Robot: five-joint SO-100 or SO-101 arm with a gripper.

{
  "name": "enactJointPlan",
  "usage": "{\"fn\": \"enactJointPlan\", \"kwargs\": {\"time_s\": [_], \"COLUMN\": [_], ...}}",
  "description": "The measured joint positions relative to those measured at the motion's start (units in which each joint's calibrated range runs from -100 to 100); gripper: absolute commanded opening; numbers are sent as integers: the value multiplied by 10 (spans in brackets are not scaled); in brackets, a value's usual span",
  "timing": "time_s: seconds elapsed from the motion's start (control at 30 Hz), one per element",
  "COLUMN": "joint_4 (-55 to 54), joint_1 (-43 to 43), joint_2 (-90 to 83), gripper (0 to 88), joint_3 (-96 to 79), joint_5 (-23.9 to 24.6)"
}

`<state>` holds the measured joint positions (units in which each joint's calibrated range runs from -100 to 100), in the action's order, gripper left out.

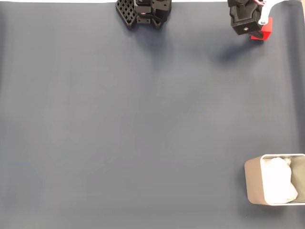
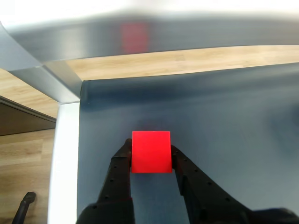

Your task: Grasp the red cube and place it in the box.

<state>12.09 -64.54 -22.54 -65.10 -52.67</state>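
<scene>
Two black fingers of the gripper clamp the red cube, apparently just above the mat; no legible writing.

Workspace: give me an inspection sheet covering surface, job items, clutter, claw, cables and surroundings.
Surface: dark grey mat, smooth and bare across the middle.
Red cube: between the claw's fingers, at the top right of the fixed view.
Box: bottom right of the fixed view, open, holding a white wrinkly lining.
Clutter: nothing seen.
Claw: shut on the red cube, one finger against each side.
Cables: pale and red wires at the arm's top edge in the fixed view.
Surroundings: arm base at the mat's top edge; wooden floor beyond the mat in the wrist view.
</scene>
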Motion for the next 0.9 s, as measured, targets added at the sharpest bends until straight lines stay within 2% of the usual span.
{"fn": "enactJointPlan", "kwargs": {"time_s": [0.9], "joint_4": [56], "joint_1": [137], "joint_2": [-11], "gripper": [3], "joint_3": [126], "joint_5": [4]}}
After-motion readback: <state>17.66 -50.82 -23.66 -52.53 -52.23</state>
